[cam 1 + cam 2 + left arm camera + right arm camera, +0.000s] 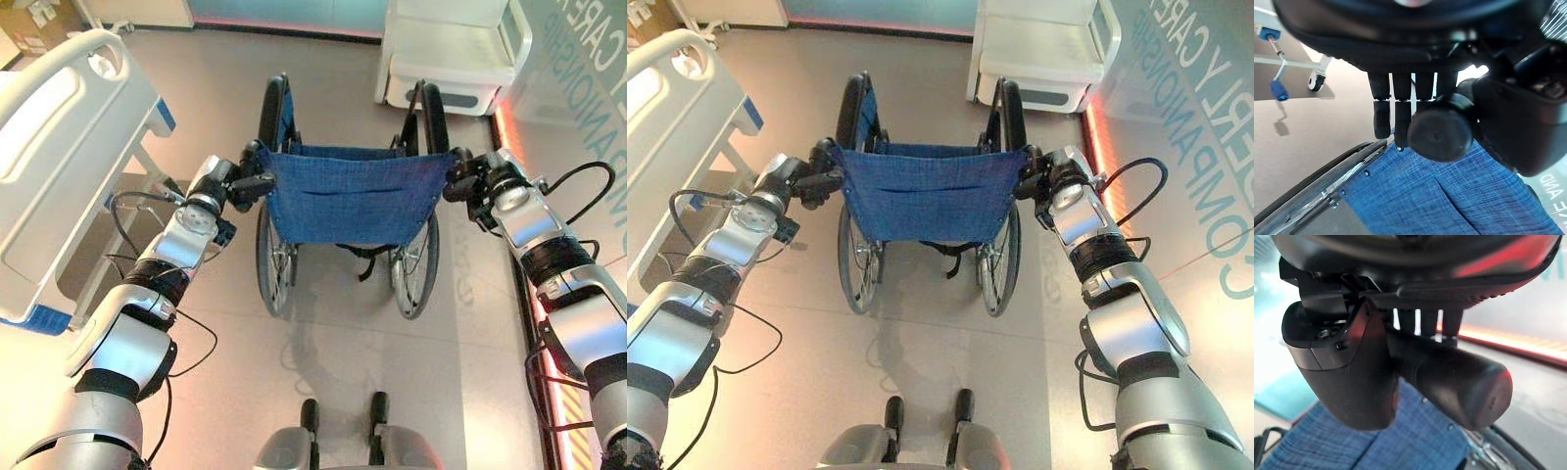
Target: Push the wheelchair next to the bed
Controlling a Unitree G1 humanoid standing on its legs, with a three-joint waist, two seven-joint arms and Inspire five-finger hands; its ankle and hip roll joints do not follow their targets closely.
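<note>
- Wheelchair (348,196) sits mid-frame, blue back facing the camera, on bare floor.
- Bed (69,157) runs along the left edge, near the left wheel but apart from it; a white cabinet (456,49) stands upper right, past the chair.
- Left hand (247,181) has its fingers curled round the left grip (1440,132).
- Right hand (468,181) is wrapped round the right grip (1454,377).
- Left wrist view catches a bed caster (1316,82) and blue crank (1277,90).
</note>
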